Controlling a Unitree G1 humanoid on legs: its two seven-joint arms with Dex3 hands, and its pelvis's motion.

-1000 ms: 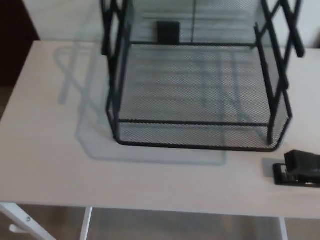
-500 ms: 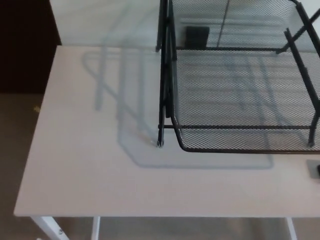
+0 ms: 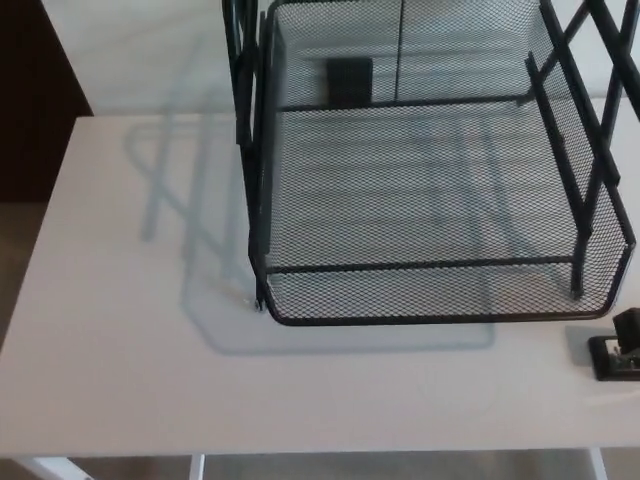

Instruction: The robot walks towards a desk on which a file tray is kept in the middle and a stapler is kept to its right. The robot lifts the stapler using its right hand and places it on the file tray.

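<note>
A black wire-mesh file tray (image 3: 300, 312) stands on the white desk (image 3: 120, 340), filling the upper middle and right of the head view. Its lower basket holds nothing. The black stapler (image 3: 618, 350) lies on the desk just right of the tray's front corner, cut off by the right edge of the picture. Neither of my hands shows.
The desk's front edge (image 3: 300, 452) runs along the bottom, with white legs below it. Behind the tray a small black box (image 3: 349, 80) sits by the white wall. A dark surface (image 3: 35, 90) lies past the desk's left edge.
The whole picture has swung: half a second ago the tray sat further right and the stapler was almost out of frame; now both sit further left. The camera moved, not the things.
</note>
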